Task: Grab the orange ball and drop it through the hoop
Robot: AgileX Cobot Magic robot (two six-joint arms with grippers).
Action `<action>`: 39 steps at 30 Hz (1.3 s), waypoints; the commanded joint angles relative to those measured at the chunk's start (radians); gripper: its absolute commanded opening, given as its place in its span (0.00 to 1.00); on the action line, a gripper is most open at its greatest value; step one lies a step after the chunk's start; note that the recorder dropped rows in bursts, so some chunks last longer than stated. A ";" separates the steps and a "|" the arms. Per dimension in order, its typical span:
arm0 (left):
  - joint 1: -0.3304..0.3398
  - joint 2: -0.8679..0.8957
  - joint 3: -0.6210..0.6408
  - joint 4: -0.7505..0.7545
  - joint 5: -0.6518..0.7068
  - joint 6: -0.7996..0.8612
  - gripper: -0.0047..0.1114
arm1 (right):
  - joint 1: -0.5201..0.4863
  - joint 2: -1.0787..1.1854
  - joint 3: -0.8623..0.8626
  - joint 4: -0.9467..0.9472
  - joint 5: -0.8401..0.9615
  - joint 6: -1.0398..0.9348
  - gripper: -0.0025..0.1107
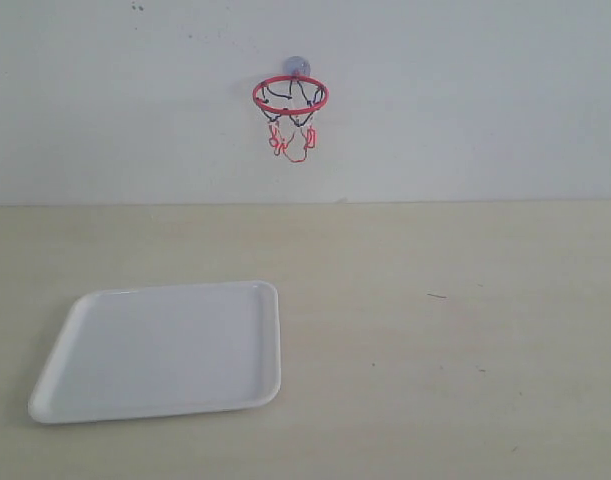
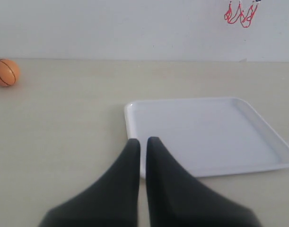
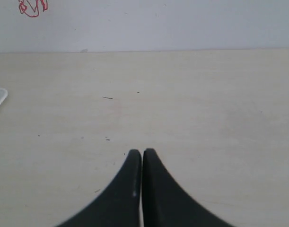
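Here: beige table (image 1: 435,350), white wall (image 1: 465,100), hoop (image 1: 290,109).

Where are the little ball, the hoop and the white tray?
orange ball (image 2: 5,72), left wrist view, middle of the ball.
hoop (image 1: 290,106), exterior view, front of red ring.
white tray (image 1: 165,345), exterior view, bare floor.

No readable text, labels, brands, numbers or signs anywhere.

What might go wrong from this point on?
1. The orange ball shows only in the left wrist view, near the wall; a nudge from the left tool, shut now, may roll it away.
2. The hoop has a small ring, so an off-centre release may bounce off it.
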 commanded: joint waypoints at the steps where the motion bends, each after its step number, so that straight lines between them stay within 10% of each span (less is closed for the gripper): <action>1: 0.002 -0.004 0.004 -0.011 -0.002 0.003 0.08 | 0.031 -0.004 0.000 0.008 -0.001 -0.006 0.02; 39: 0.002 -0.004 0.004 -0.011 -0.002 0.003 0.08 | 0.049 -0.004 0.000 0.012 0.005 -0.006 0.02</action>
